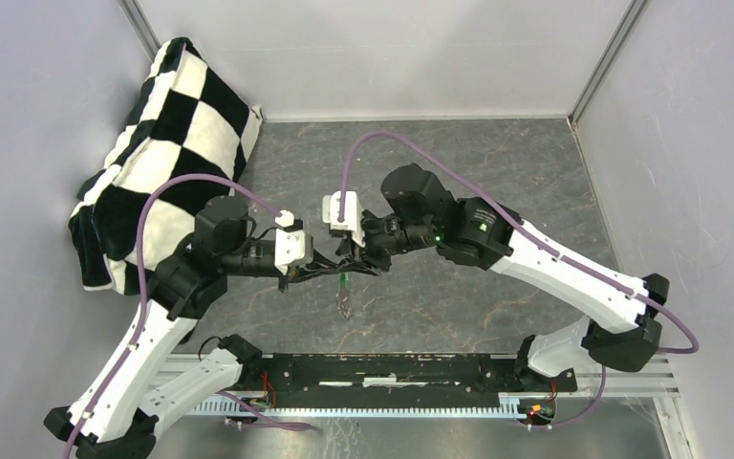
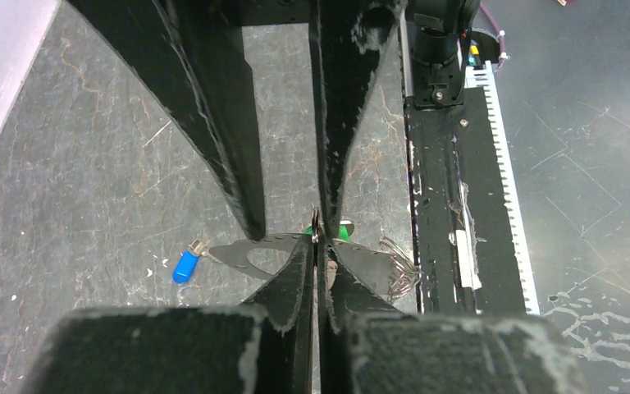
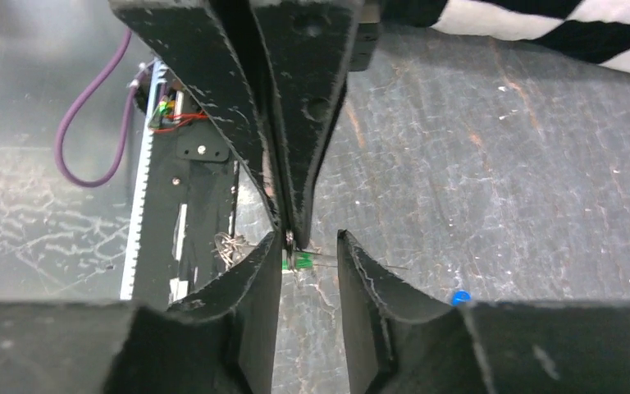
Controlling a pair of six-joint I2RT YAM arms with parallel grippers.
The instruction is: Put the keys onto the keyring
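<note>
My left gripper (image 2: 318, 240) is shut on a thin (image 2: 279, 239), flat metal piece with a hole in it that runs out to both sides of its fingertips above the table. The green key (image 3: 299, 261) sits right at those fingertips, its thin blade pointing sideways; whether it hangs on the keyring I cannot tell. My right gripper (image 3: 308, 236) faces the left one tip to tip, open, with nothing between its fingers and the green key (image 1: 345, 282) just beyond them. The blue key (image 2: 185, 265) lies flat on the grey table, apart from both grippers.
A tangle of thin wire loops (image 2: 398, 269), the keyring, hangs from my left gripper above the table. A black-and-white checkered cushion (image 1: 167, 143) leans in the far left corner. Walls close in the table on three sides.
</note>
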